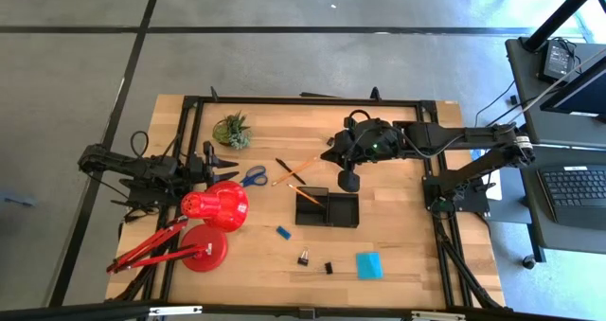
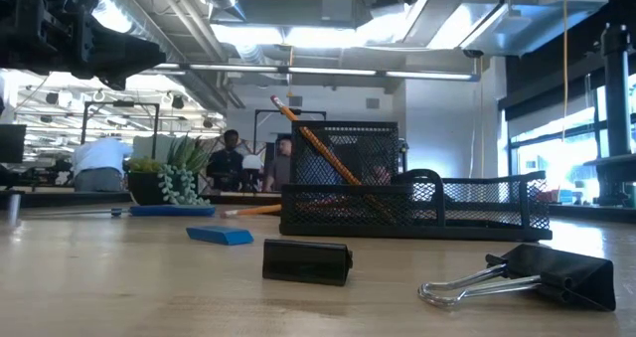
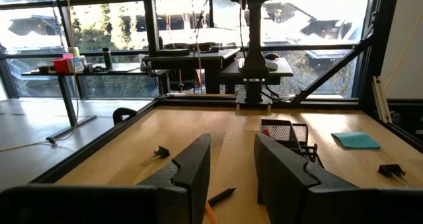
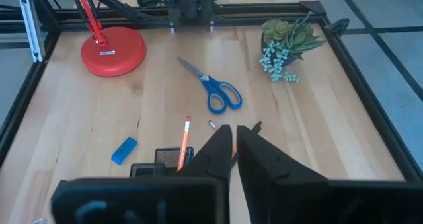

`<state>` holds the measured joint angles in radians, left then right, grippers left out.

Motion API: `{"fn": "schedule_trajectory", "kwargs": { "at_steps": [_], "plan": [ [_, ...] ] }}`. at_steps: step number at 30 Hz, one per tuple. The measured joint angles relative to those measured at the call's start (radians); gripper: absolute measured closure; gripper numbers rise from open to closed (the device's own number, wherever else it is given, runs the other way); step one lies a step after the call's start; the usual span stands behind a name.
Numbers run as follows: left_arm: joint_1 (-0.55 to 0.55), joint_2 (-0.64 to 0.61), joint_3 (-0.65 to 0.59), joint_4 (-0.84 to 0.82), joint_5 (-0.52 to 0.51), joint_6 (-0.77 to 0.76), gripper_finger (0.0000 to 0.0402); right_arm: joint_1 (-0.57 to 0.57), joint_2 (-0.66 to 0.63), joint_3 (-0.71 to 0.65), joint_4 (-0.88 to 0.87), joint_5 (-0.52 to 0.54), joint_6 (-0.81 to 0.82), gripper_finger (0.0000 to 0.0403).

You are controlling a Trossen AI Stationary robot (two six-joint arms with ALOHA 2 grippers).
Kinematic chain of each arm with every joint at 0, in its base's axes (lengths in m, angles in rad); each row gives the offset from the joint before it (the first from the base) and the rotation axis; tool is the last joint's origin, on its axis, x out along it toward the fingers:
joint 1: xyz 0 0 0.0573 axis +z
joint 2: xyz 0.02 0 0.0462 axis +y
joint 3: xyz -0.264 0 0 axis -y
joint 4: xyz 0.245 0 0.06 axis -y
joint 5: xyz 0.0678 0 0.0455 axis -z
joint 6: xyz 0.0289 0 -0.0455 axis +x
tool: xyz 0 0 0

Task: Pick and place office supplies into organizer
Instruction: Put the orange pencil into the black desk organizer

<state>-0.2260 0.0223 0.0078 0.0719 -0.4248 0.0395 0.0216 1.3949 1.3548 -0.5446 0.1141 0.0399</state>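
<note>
Pencil [image 1: 308, 195] in organizer [image 1: 327, 209], right pincer [image 1: 347, 181] above (closed)

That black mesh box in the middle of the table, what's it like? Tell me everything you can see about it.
The organizer is a low black rectangular tray of what looks like wire mesh, with a taller cup section at one end. It sits flat on the wooden table, near the middle. An orange-yellow pencil stands tilted in it, leaning against the taller section with its eraser end up. The right gripper is just beyond its far edge, not touching it.
</note>
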Motion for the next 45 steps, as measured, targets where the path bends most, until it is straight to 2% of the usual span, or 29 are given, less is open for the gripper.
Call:
{"fn": "schedule_trajectory", "kwargs": {
  "at_steps": [12, 19, 23, 28, 34, 37, 42, 45],
  "plan": [
    [0.0, 0.0, 0.0, 0.0, 0.0, 0.0, 0.029, 0.0, 0.0, 0.0, 0.0, 0.0, 0.001, 0.0376],
    [0.0, 0.0, 0.0, 0.0, 0.0, 0.0, 0.029, -0.02, -0.001, 0.0, -0.046, 0.041, -0.071, 0.037],
    [0.0, 0.0, 0.0, 0.0, 0.0, 0.0, 0.029, -0.072, 0.007, 0.001, -0.08, 0.042, -0.072, 0.0334],
    [0.0, 0.0, 0.0, 0.0, 0.0, 0.0, 0.029, -0.143, 0.066, 0.001, -0.061, 0.043, -0.141, 0.0255],
    [0.0, 0.0, 0.0, 0.0, 0.0, 0.0, 0.029, -0.178, 0.139, 0.001, 0.011, 0.044, -0.405, 0.0187],
    [0.0, 0.0, 0.0, 0.0, 0.0, 0.0, 0.029, -0.186, 0.175, 0.001, 0.009, 0.044, -0.407, 0.0171],
    [0.0, 0.0, 0.0, 0.0, 0.0, 0.0, 0.029, -0.186, 0.256, 0.001, -0.013, 0.038, -0.427, 0.0167],
    [0.0, 0.0, 0.0, 0.0, 0.0, 0.0, 0.029, -0.203, 0.304, 0.001, -0.014, -0.044, -0.445, 0.0173]
  ]
}}
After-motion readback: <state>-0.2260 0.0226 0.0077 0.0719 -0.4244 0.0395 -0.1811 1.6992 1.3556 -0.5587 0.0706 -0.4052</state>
